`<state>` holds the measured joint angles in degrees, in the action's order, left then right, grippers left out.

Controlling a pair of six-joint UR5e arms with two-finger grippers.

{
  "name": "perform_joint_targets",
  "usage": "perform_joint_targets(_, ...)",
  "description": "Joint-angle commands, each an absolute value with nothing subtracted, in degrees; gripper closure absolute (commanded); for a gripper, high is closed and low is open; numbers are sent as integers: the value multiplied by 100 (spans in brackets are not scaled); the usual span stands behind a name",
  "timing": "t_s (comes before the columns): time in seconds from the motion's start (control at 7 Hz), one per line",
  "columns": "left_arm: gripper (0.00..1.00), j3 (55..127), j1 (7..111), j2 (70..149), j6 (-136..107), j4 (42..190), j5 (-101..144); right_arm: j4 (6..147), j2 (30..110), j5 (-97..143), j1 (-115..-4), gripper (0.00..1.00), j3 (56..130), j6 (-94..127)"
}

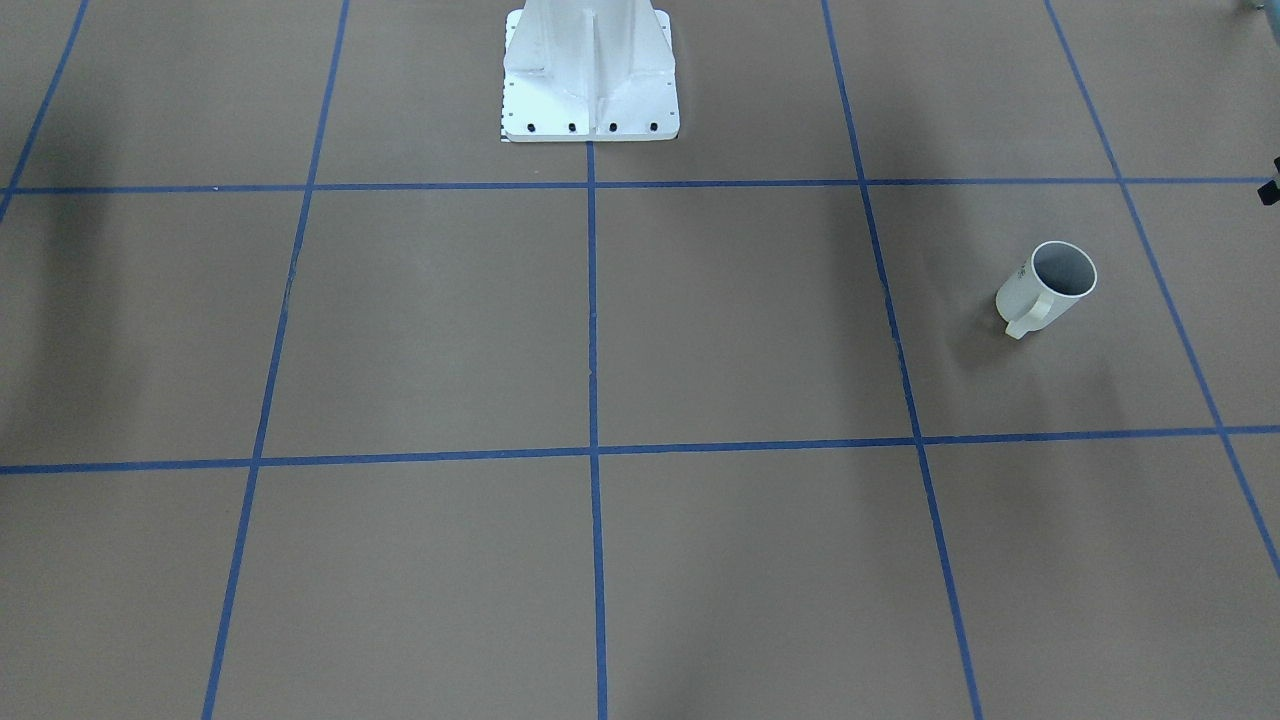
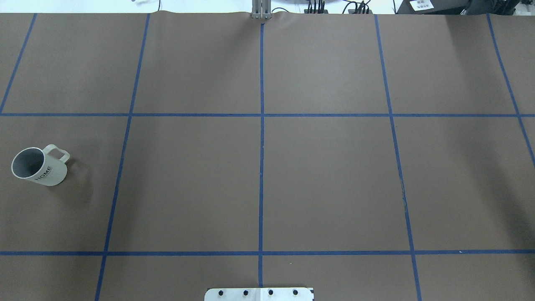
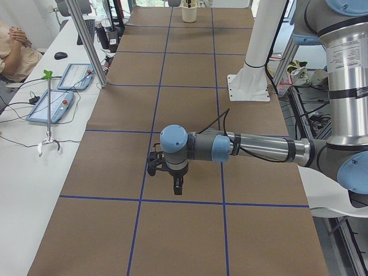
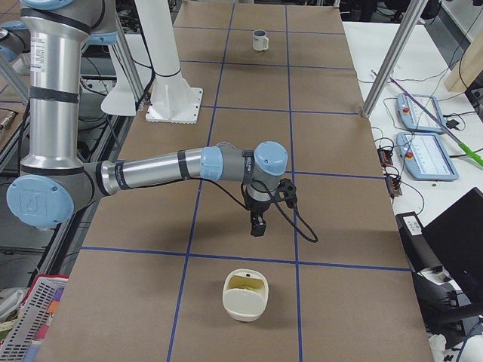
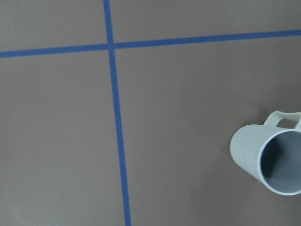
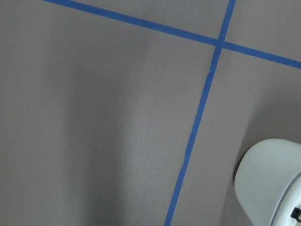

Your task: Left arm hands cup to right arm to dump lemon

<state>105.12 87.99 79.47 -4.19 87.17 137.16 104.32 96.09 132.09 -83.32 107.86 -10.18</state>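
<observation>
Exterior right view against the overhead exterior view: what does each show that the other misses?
Only exterior right: the right arm with the right tool above the table, and a white container near the camera. Only overhead: the word HOME on the cup. Both: the cup upright towards the robot's left end of the brown table, with its blue tape lines.

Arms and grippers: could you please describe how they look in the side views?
Both the left arm and right arm are silver tubes with grey joints, light-blue round caps and black bands. A black cable trails from each wrist. The left gripper and right gripper are small and black, with narrow dark jaws.
</observation>
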Motion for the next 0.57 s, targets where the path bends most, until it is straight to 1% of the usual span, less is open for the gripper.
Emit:
perform_joint_targets(0.0,0,10415,9078,7972,-378,8763,13720,10406,9615,13192,-8332,0,10784,-1020)
perform_joint_targets(0.43,0,10607,9079,7963,-387,8763,13720,10406,9642,13184,-8332,0,10767,-1072)
